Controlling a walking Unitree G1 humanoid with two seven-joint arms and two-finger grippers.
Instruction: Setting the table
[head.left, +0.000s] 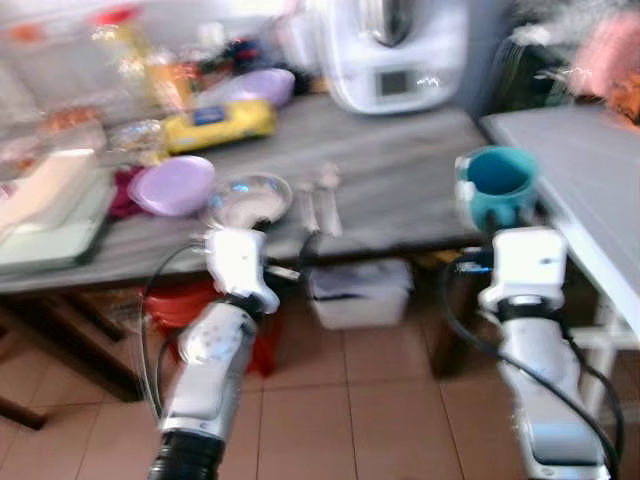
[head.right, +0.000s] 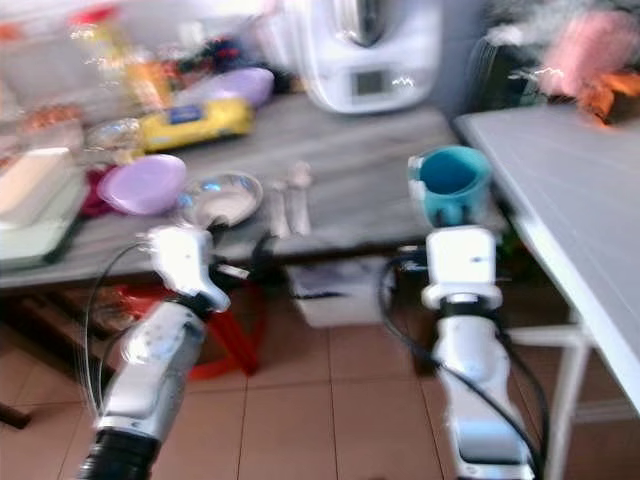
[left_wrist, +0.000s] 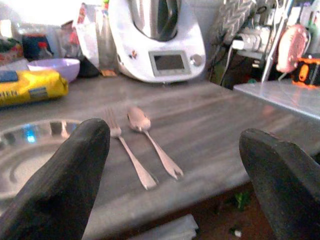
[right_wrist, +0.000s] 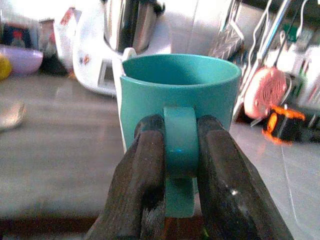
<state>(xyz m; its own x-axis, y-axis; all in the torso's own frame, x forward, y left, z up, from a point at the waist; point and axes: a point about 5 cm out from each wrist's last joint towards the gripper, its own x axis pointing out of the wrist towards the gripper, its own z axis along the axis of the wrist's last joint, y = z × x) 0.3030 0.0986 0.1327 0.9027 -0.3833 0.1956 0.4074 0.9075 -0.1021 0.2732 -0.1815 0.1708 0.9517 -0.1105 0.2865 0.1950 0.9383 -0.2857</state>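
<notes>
The teal mug (right_wrist: 179, 95) is upright in the right hand (right_wrist: 181, 165), whose two black fingers (right_wrist: 142, 175) are clenched on the mug's handle, one on each side. In the head views the mug (head.left: 497, 185) is held over the right end of the grey bench (head.left: 400, 190), close to its front edge; the mug does not touch the bench top.

On the bench to the left of the mug lie a fork (left_wrist: 128, 152) and a spoon (left_wrist: 151, 142), side by side and nearly parallel, with their handles toward the front edge. Just left of them is a shallow metal plate (head.left: 248, 198), and touching or almost touching it on the left is a purple bowl (head.left: 172, 184). The left hand (left_wrist: 175, 170) is released, its fingers (left_wrist: 65, 185) wide apart, and it is at the front edge of the bench, looking over the fork and spoon, with the metal plate beside one finger. It is holding nothing.

Farther back on the bench there is a yellow packet (head.left: 218, 125) and behind it another purple bowl (head.left: 262, 86). A big white kitchen machine (head.left: 392, 50) with a small display stands at the back, toward the right. At the left end lies a pale flat board (head.left: 50, 205). Under the bench is a white box (head.left: 360, 295) on the tiled floor (head.left: 380, 420), and something red (head.left: 185, 305) beside it. To the right, a second bench with white legs (head.left: 580, 170) stands next to the first one.
</notes>
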